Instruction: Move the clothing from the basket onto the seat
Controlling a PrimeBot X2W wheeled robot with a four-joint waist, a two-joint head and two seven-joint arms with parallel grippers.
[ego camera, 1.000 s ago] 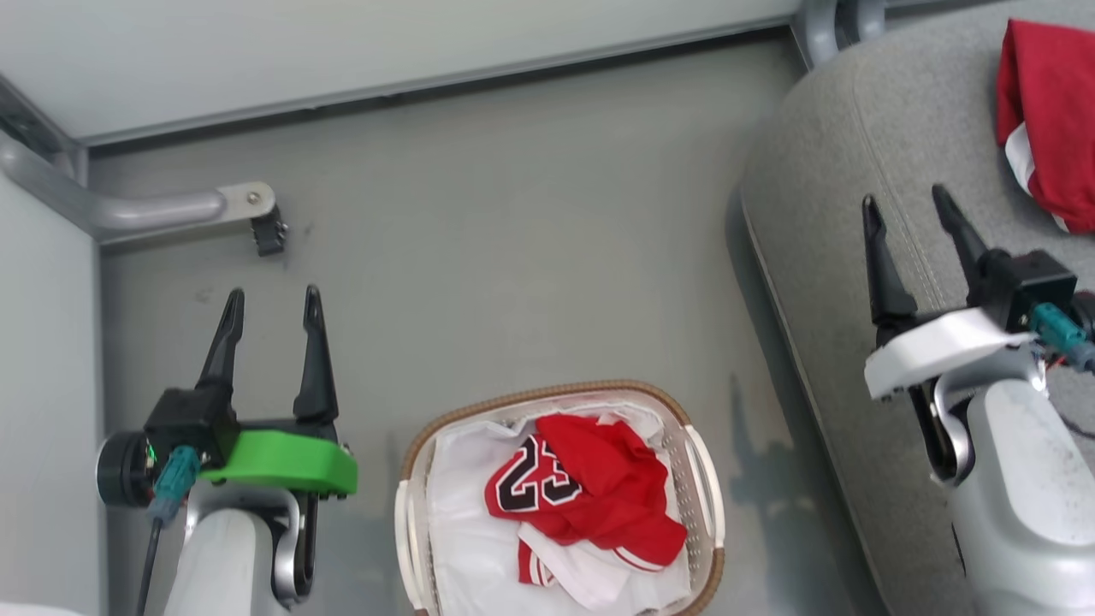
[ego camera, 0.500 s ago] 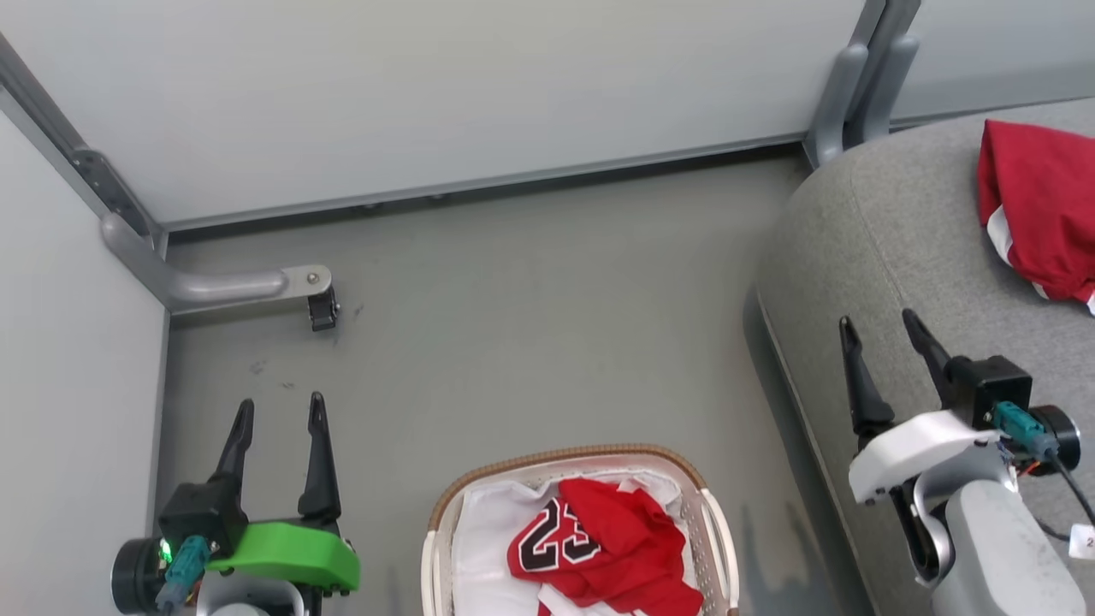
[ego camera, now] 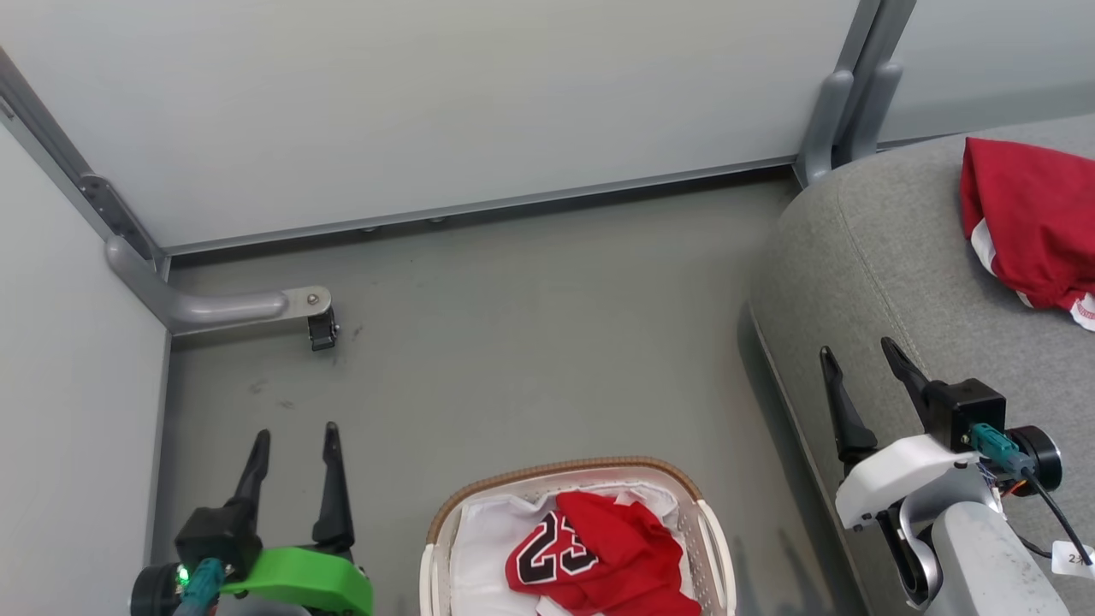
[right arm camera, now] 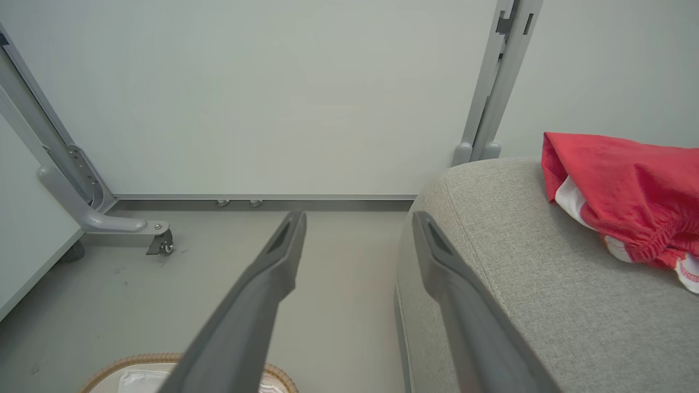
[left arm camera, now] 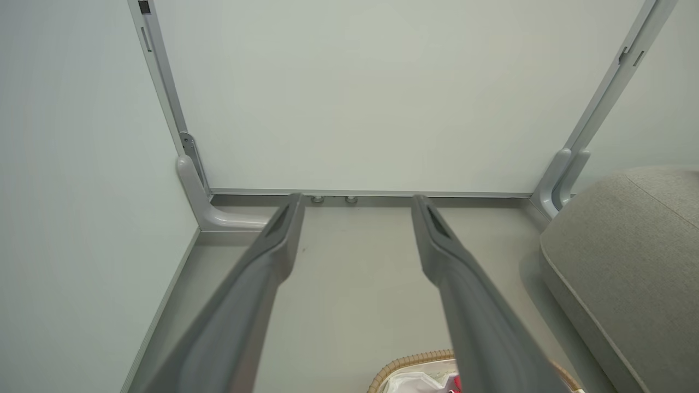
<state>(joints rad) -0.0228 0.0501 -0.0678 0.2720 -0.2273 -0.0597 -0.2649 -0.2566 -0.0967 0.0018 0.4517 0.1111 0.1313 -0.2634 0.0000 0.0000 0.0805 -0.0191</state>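
Observation:
The white basket (ego camera: 445, 513) with a brown woven rim sits on the floor at the bottom centre of the head view. In it lies red clothing with a black-and-white 23 (ego camera: 599, 560). Another red garment with white trim (ego camera: 1026, 218) rests on the grey seat (ego camera: 881, 257) at the right. My left gripper (ego camera: 295, 432) hangs open and empty over the floor, left of the basket. Over the seat's front edge, my right gripper (ego camera: 858, 349) is open with nothing in it. The right wrist view shows the garment (right arm camera: 617, 191) on the seat (right arm camera: 519, 262) and the basket rim (right arm camera: 158, 359).
Pale partition walls (ego camera: 445, 111) close the back and left. A grey bracket foot with a small castor (ego camera: 316, 321) stands on the floor at the left. A grey upright post (ego camera: 843, 111) rises behind the seat's corner. Bare grey floor (ego camera: 530, 342) lies between basket and wall.
The head camera has tilted up, so basket and grippers sit lower in the picture and more wall shows. Both grippers stay open and empty.

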